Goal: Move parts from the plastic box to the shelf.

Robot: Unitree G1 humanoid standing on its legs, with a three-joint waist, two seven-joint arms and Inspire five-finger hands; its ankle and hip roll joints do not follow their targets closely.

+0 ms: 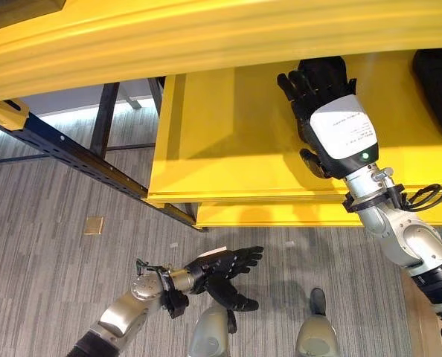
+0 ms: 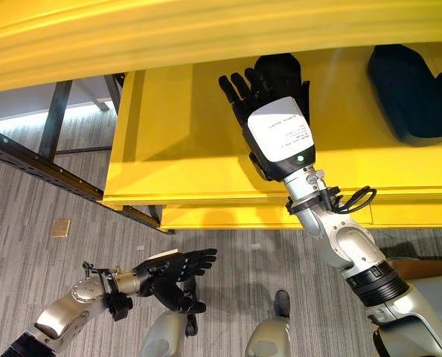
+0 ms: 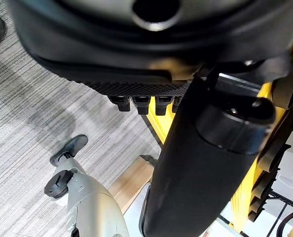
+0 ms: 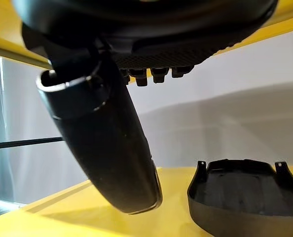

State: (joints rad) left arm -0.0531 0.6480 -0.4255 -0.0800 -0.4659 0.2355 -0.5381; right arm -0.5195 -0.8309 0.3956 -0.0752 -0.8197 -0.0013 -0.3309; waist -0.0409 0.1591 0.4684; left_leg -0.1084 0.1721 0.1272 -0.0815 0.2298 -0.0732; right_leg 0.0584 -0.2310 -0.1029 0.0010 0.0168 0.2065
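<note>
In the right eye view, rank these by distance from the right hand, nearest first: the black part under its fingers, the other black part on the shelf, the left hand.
From the right hand:
1. Black part under its fingers, on the yellow shelf.
2. Second black part, on the shelf's far right.
3. Left hand, low over the floor, lower left.

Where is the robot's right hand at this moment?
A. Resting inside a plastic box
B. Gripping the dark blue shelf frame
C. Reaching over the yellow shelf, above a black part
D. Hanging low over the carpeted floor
C: the right hand stretches over the yellow shelf with fingers straight, a black part lying just beyond it, while the left hand hangs low over the carpeted floor.
</note>
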